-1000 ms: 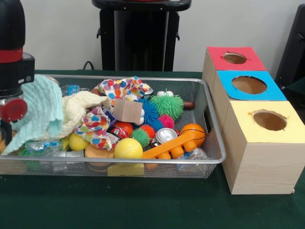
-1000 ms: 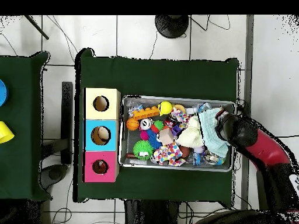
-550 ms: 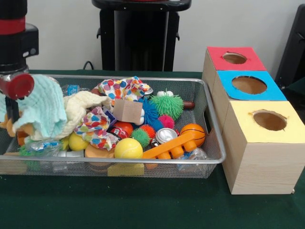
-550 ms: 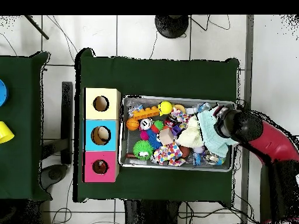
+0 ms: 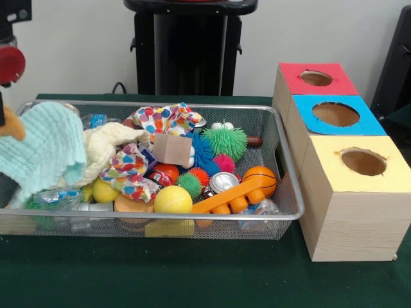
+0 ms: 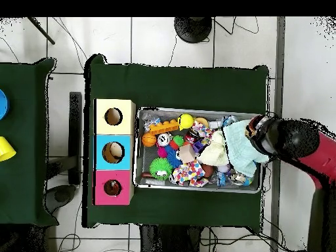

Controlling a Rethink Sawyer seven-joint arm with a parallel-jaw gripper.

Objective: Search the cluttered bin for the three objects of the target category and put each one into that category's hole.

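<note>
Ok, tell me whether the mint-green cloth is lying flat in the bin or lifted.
Lying in the bin. The mint-green cloth lies spread over the heap at the wire bin's end, draping over the cream cloth.

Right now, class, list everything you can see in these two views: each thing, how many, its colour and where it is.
Wire bin: one, silver, on the green table.
Boxes with holes: three, red, blue, yellow, in a row beside the bin.
Cloths: mint at the bin's end, lying below the arm; cream beside it; spotted behind.
Balls: yellow, orange basketball.
Spiky balls: several, green, pink, blue, mid bin.
Orange bar: one, front.
Wooden block: one, middle.
Arm: red and black, over the bin's end; jaws hidden.
</note>
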